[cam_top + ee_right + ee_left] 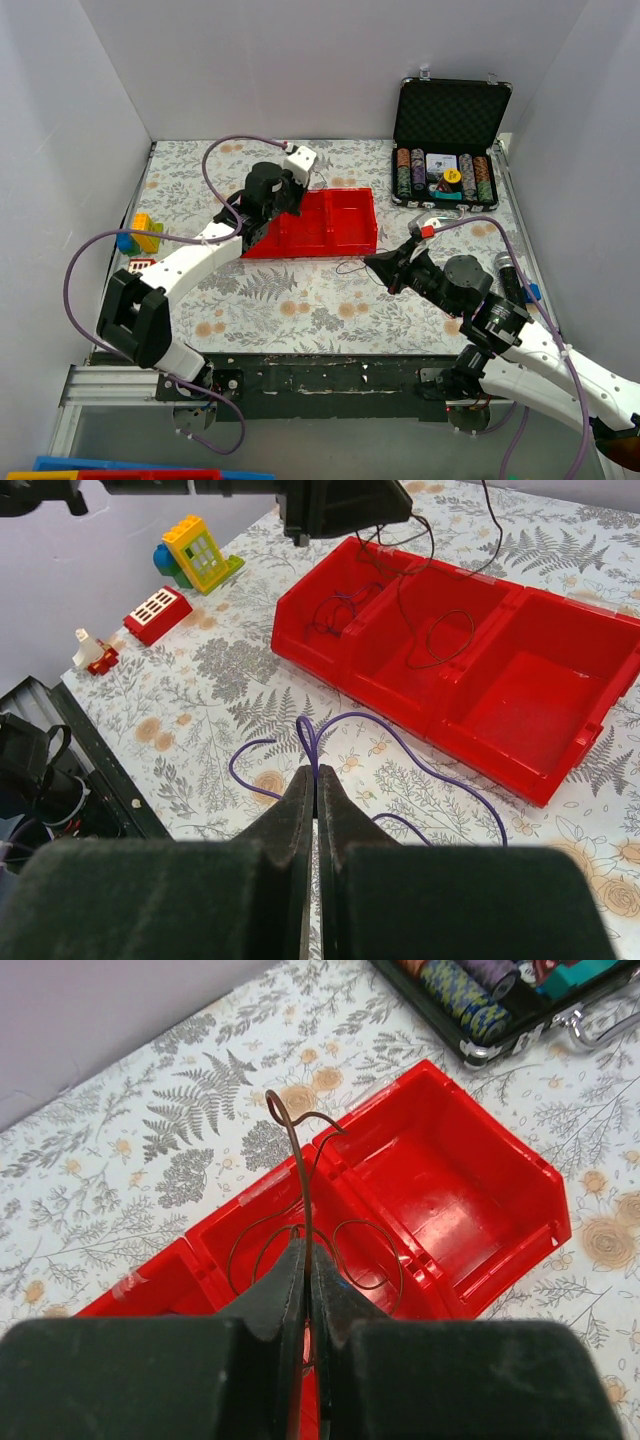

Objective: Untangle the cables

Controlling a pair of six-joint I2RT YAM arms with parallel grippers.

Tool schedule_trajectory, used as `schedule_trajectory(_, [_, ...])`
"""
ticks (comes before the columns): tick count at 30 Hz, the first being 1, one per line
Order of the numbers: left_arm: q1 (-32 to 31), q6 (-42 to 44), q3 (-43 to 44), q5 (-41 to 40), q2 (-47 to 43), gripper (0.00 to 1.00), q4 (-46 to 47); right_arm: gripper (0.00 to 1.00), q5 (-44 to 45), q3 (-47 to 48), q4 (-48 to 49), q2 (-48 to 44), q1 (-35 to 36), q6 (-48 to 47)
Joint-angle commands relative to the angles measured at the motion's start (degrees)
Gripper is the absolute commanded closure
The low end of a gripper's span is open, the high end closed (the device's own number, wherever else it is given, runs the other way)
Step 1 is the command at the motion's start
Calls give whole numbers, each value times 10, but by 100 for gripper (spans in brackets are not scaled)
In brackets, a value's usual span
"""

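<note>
My left gripper (pixel 308 1252) is shut on a thin dark red-brown cable (pixel 303 1165) and holds it above the red three-compartment tray (pixel 455 1195). The cable sticks up past the fingertips, and its loops hang into the middle compartment. In the top view the left gripper (pixel 287 203) is over the tray's (pixel 352 215) left half. My right gripper (pixel 316 777) is shut on a thin purple cable (pixel 309 735) that trails over the patterned table in front of the tray (pixel 520 700). In the top view the right gripper (pixel 384 266) is just right of the purple cable (pixel 352 268).
An open black case of poker chips (pixel 450 150) stands at the back right, also in the left wrist view (pixel 490 1005). Toy blocks (pixel 140 235) lie at the left edge, with a small red block (pixel 158 613) and a small figure (pixel 92 652) nearby.
</note>
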Motion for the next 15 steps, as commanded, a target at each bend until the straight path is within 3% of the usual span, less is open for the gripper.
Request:
schedule_trajectory(1, [-1, 9, 12, -6, 27, 100, 12, 99, 13, 6, 17, -1, 3, 6])
schedule_trajectory(10, [-1, 12, 39, 6, 108, 100, -23, 99, 20, 7, 22, 5, 2, 8])
schedule_trajectory(12, [-2, 12, 45, 6, 126, 94, -35, 99, 20, 11, 19, 6, 2, 8])
schedule_trajectory(15, [-2, 10, 55, 6, 132, 75, -49, 99, 21, 18, 17, 6, 2, 5])
